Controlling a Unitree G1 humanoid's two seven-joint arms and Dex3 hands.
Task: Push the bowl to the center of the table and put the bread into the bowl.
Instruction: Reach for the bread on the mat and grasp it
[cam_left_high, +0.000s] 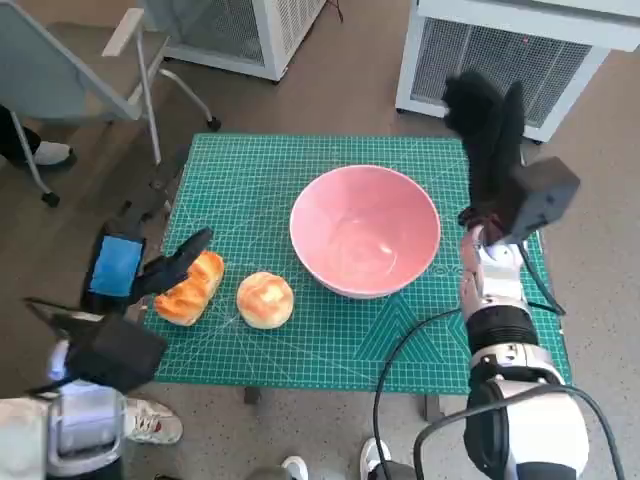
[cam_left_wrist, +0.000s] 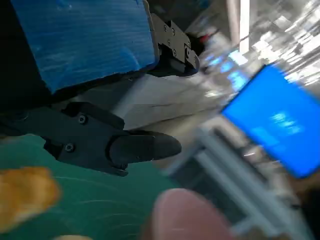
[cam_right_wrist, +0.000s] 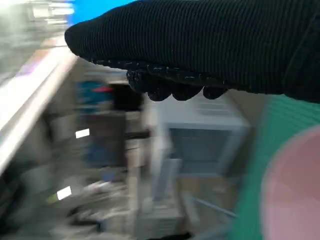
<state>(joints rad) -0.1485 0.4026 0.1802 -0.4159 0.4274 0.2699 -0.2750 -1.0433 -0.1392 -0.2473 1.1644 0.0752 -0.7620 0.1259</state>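
— Head view, from the left: what's the left hand (cam_left_high: 150, 272) doing?
— Fingers apart, empty, tips over a long loaf (cam_left_high: 190, 288) at the mat's (cam_left_high: 250, 170) left edge.
— Then?
— A round bun (cam_left_high: 265, 299), then the pink bowl (cam_left_high: 365, 232) mid-mat, empty.
— Right hand (cam_left_high: 487, 122)?
— Raised beside the bowl, holding nothing, fingers extended.
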